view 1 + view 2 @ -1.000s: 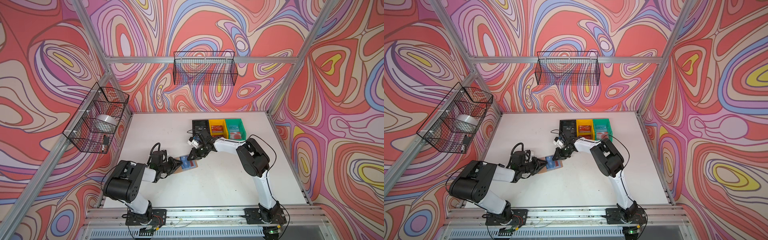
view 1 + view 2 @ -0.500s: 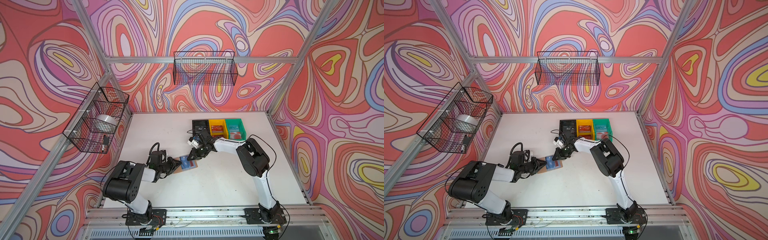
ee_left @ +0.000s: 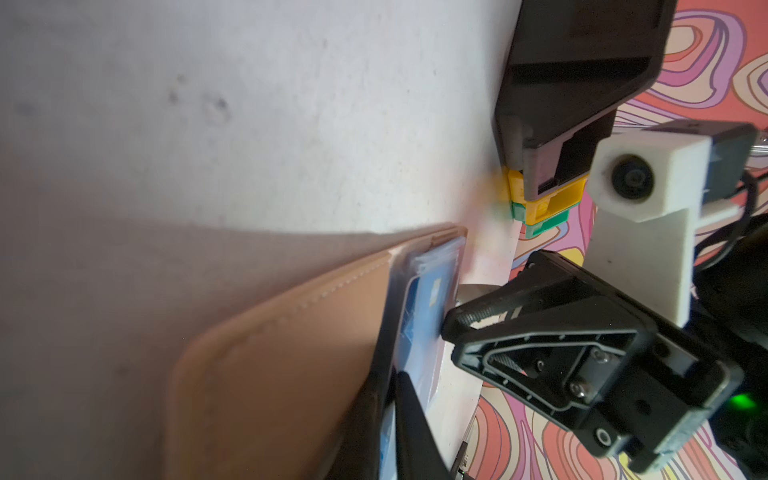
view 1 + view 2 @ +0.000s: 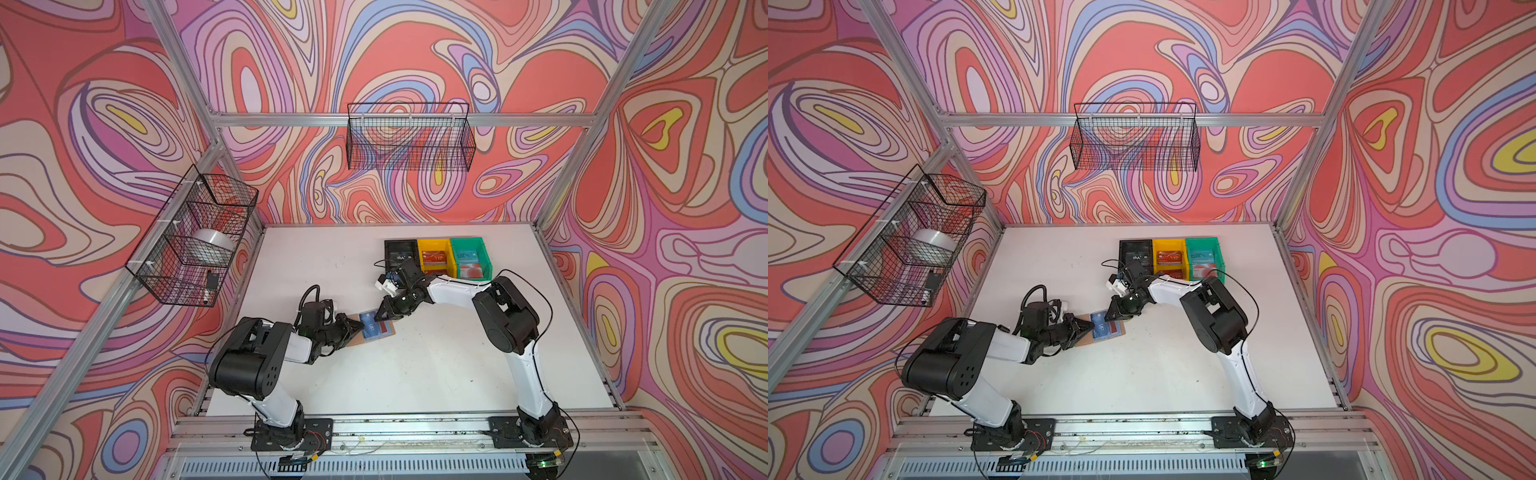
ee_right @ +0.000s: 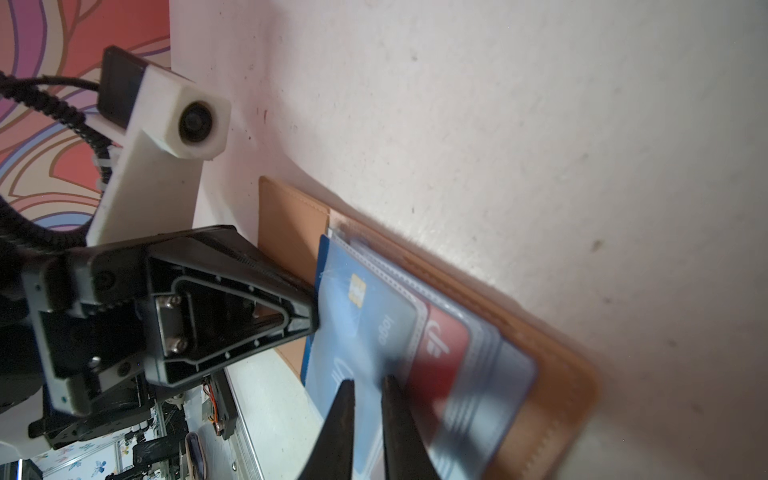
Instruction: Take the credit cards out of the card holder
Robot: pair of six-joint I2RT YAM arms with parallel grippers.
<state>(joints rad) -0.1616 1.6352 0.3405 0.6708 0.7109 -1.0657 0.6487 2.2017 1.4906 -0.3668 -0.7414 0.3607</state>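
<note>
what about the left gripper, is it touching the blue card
Touching. The right wrist view shows the left gripper closed on the edge of the blue card, which sticks out of the card holder's sleeve.

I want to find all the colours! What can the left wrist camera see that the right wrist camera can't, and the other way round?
Only the left wrist camera shows the three bins in a row: the black bin, yellow bin and green bin. Only the right wrist camera shows the red card in a clear sleeve. Both show the tan card holder, the blue card in it, the white table, and the left gripper and right gripper meeting at that blue card.
</note>
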